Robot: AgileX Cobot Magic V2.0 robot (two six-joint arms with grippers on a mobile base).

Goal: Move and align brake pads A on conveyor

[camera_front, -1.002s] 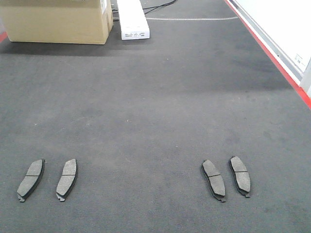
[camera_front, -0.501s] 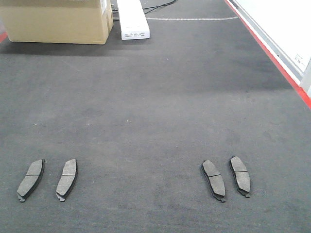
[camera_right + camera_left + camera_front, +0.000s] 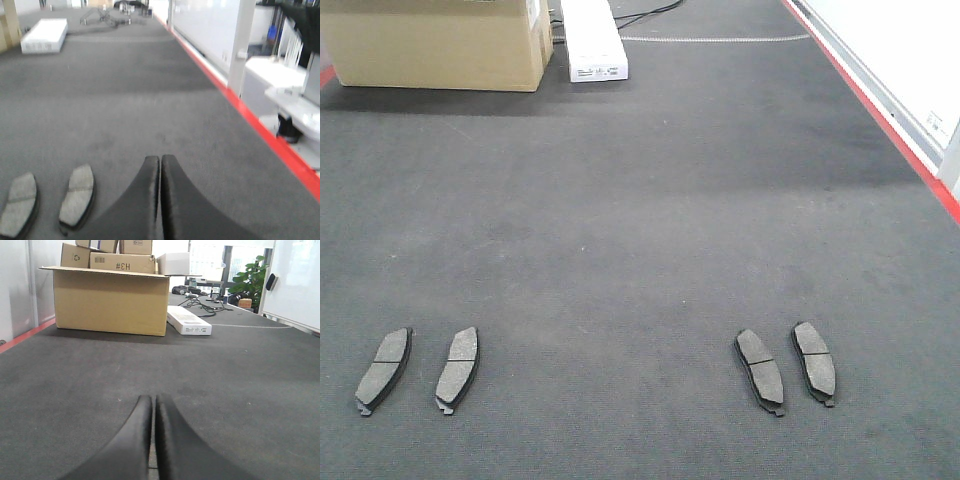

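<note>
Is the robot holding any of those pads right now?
No. Both the left gripper and right gripper are shut on nothing; all four brake pads lie on the conveyor.

Curved, matte black jaws

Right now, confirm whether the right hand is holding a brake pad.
No. The right hand is shut on nothing, with two brake pads lying on the conveyor beside it.

Rough felt-like conveyor (image 3: 640,220); matt grey brake pads A (image 3: 457,368).
</note>
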